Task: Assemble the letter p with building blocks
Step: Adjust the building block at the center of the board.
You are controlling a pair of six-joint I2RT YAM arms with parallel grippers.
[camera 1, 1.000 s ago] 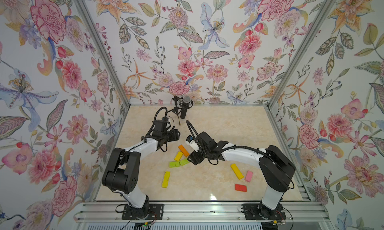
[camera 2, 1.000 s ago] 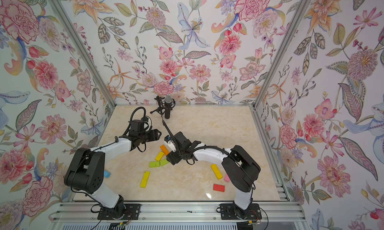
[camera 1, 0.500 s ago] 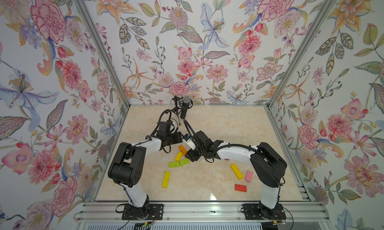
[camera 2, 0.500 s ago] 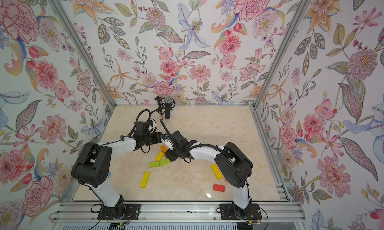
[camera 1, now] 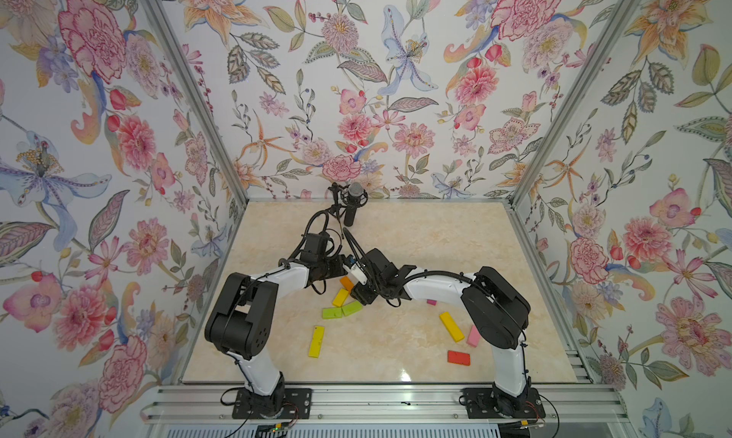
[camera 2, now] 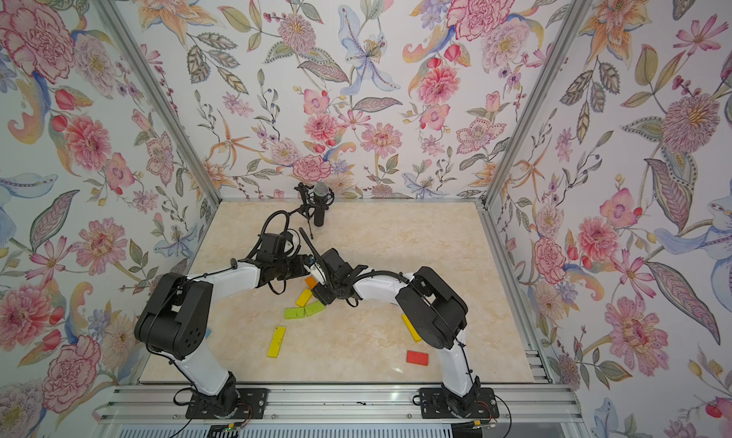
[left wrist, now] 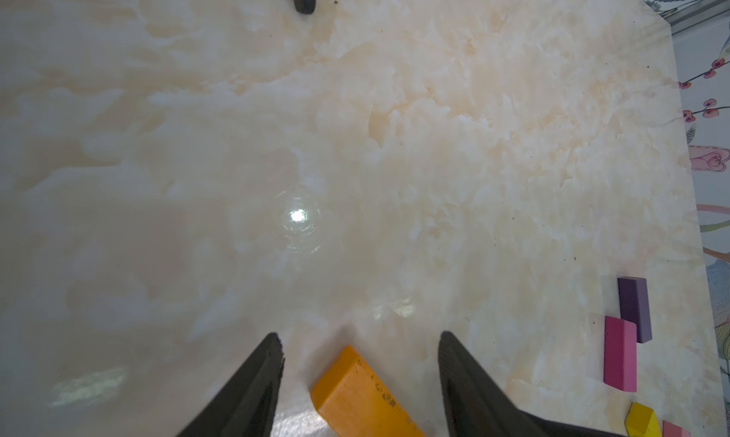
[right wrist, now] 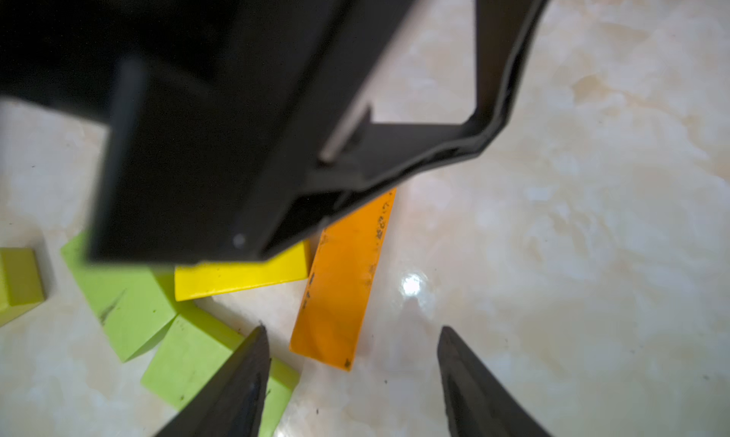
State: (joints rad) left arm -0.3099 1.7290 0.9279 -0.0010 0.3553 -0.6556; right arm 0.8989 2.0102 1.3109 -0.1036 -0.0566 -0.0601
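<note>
Two robot arms converge near the middle of the beige marble-patterned tabletop. The left gripper has its dark fingers spread. One end of a flat orange rectangular block lies on the table between them, with a gap on each side, so neither finger touches it. The right gripper likewise has its fingers apart and grips nothing. In the right wrist view, one end of the same orange block lies just ahead of the gap between them, while the left gripper's black body covers the block's other end.

A short yellow block butts against the orange block's long side. Two lime green blocks lie just beside the yellow one, touching each other. In both top views a long yellow bar lies apart from this cluster, nearer the front rail, and a red block lies near the right arm's base. A golden-yellow bar and a pale pink block lie just beside the right arm's elbow housing. In the left wrist view a purple block and a magenta block lie side by side, offset lengthwise, well apart from the orange block. A black microphone on a small stand stands at the table's back edge.
</note>
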